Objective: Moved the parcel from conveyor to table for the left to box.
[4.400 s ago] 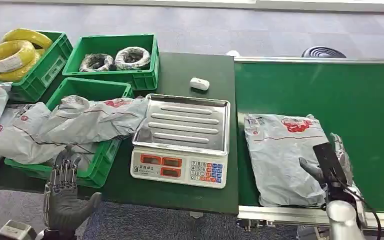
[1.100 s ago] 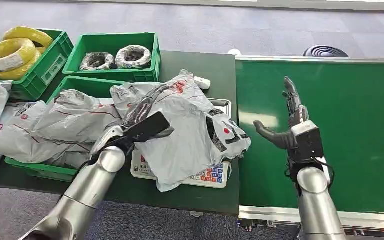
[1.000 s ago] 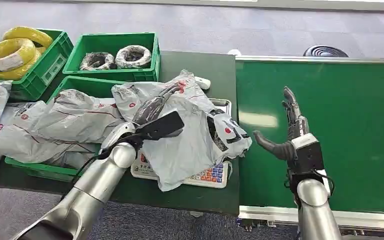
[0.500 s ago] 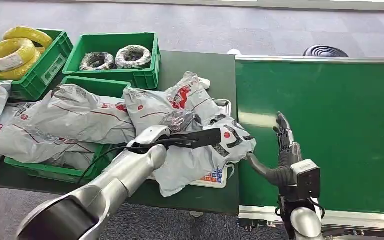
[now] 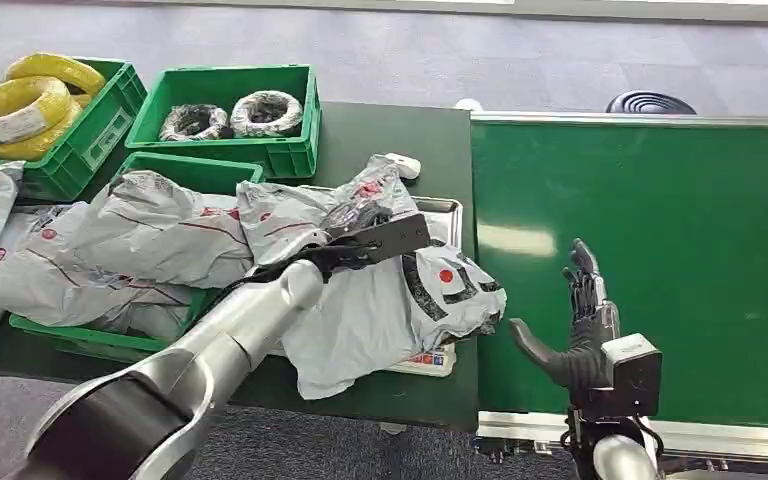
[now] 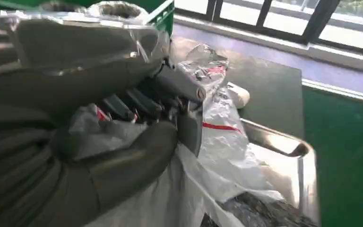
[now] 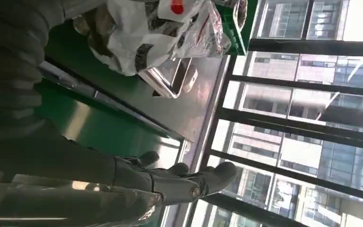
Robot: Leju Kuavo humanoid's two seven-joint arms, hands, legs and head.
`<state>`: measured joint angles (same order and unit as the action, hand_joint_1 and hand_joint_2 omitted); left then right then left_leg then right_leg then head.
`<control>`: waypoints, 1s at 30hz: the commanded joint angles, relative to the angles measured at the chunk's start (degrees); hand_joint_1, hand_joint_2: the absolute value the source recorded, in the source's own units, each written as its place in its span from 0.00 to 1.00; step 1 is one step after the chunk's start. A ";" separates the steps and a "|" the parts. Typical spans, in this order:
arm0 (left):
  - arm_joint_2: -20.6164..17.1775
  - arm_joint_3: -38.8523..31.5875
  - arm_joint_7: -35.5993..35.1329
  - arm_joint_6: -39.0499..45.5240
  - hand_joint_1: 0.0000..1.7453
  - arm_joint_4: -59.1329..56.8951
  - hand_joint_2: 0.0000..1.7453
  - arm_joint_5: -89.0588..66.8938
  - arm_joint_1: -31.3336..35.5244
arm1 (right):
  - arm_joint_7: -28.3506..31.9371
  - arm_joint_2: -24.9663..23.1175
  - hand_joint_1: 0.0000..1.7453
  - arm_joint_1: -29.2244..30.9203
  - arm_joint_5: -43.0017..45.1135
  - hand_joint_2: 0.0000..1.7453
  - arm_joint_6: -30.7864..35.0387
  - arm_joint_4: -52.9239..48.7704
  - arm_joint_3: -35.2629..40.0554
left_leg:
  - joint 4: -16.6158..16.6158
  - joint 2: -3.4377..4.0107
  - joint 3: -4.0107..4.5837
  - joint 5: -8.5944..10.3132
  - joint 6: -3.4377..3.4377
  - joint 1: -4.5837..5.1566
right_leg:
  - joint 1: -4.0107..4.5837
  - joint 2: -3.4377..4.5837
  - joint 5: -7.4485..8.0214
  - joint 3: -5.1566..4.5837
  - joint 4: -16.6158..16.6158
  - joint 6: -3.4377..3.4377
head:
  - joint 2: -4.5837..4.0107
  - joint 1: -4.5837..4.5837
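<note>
Head view: high, looking forward and down over dark green tabletop (image 5: 390,140) and green conveyor belt (image 5: 660,220). Left wrist view: very close behind left robot hand (image 6: 123,137), facing crumpled grey plastic parcel (image 6: 227,142). Right wrist view: turned sideways, low beside belt, facing windows. Shared across all: parcel, steel scale tray (image 5: 452,212).

Crinkled glossy plastic parcel (image 5: 380,300) lies on a shiny metal scale tray (image 5: 447,212).

You see the parcel (image 5: 380,300), a crumpled grey plastic mailer with red and black print, draped over the scale (image 5: 438,358) on the table (image 5: 390,135), its lower edge hanging past the keypad, just beside the green conveyor (image 5: 660,220).
</note>
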<state>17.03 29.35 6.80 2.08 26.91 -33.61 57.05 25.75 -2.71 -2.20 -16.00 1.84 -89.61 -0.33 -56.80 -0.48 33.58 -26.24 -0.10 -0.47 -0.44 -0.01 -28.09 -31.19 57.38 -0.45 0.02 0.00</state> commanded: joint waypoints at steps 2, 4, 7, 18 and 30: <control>-8.02 -10.61 2.64 1.42 1.00 23.41 1.00 5.57 -1.47 | -0.14 -1.73 0.00 -1.80 0.01 1.00 -0.11 -0.44 -3.53 | 0.01 0.21 0.04 -0.01 -0.03 0.02 | -0.01 0.17 0.03 -0.14 0.05 0.04 | 0.00 0.00; -10.61 -11.99 3.41 3.53 1.00 33.02 1.00 7.42 -4.29 | -0.04 -2.45 0.00 -3.70 -0.31 1.00 -0.06 -1.83 -4.85 | 0.08 0.27 -0.05 -0.01 -0.04 0.00 | 0.01 0.21 0.04 -0.06 -0.03 0.04 | 0.00 -0.02; -13.69 -13.55 2.82 7.19 1.00 42.50 1.00 6.26 -6.74 | 0.23 -3.04 0.00 -5.43 -0.63 1.00 0.02 -3.03 -6.19 | 0.06 0.31 -0.03 -0.05 -0.03 0.02 | 0.00 0.25 0.01 -0.09 0.01 0.04 | 0.00 0.00; -21.77 -25.49 -11.73 25.23 1.00 34.01 1.00 -27.56 -4.92 | -0.95 -5.34 0.00 -7.17 -1.74 1.00 0.38 -4.91 -5.68 | 0.08 0.31 0.00 -0.01 -0.05 0.02 | 0.00 0.21 0.00 -0.07 0.03 0.04 | 0.00 -0.02; -22.65 -31.39 -17.52 17.18 1.00 -2.35 1.00 -32.99 3.38 | -3.37 -4.85 0.00 -5.25 -2.33 1.00 2.13 -2.55 -4.55 | 0.05 0.20 -0.09 0.01 -0.03 -0.04 | 0.05 0.10 -0.02 0.05 0.01 0.03 | 0.00 -0.02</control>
<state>-4.96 2.29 -11.74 15.06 46.30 -67.17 53.83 23.21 -6.95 -8.94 -18.51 3.15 -94.47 -5.18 -56.74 -0.30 33.53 -26.22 -0.13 -0.50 -0.41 0.10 -28.10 -31.19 57.41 -0.43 0.02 -0.02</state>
